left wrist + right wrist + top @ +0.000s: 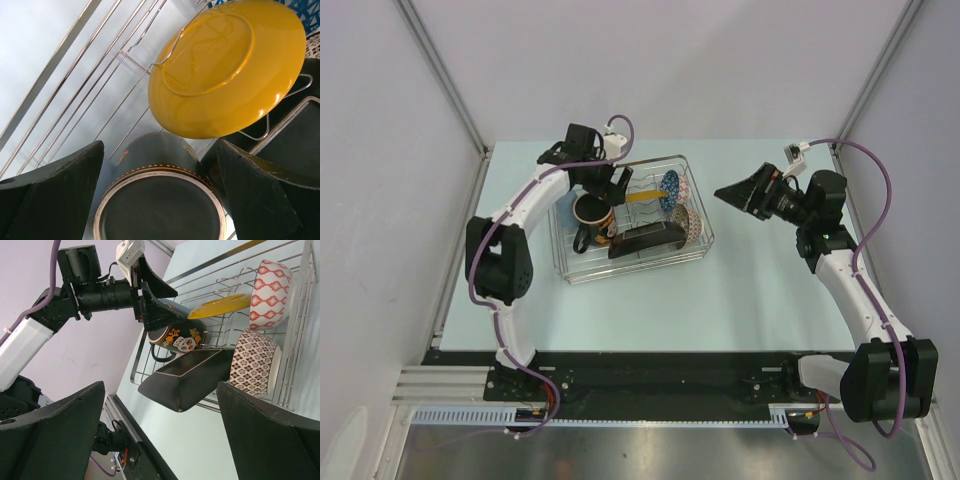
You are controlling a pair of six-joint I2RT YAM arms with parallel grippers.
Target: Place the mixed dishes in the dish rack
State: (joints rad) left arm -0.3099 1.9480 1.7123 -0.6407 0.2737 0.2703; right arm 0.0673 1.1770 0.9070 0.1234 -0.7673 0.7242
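Found the dish rack (636, 270) on the pale tabletop (750, 300), just toward eleven o'clock of its middle; counted six dishes inside. Saw the mug (590, 212) standing upright at the rack's nine o'clock, mouth up, handle toward six o'clock; noted skull decorations on its dark side in the right wrist view. Saw the square black plate (650, 240) leaning tilted along the six o'clock side, just beside the mug; made out a thin pale line round its rim. Saw the yellow plate (642, 197) standing on edge near the rack's middle, at two o'clock of the mug. Spotted the blue bowl (669, 187) on its side at the rack's one o'clock, blue inside facing nine o'clock, red-and-white pattern outside; spotted the brown-speckled bowl (691, 222) on its side at four o'clock, close against the black plate; could not tell whether touching. Found the left pincer (610, 188) hanging over the mug with fingers (55, 195) spread either side of it, gripping nothing; could not tell whether either finger touched the mug. Found the right pincer (730, 192) at three o'clock of the rack, well apart from it, above the tabletop, pointing toward nine o'clock, spread wide and empty.
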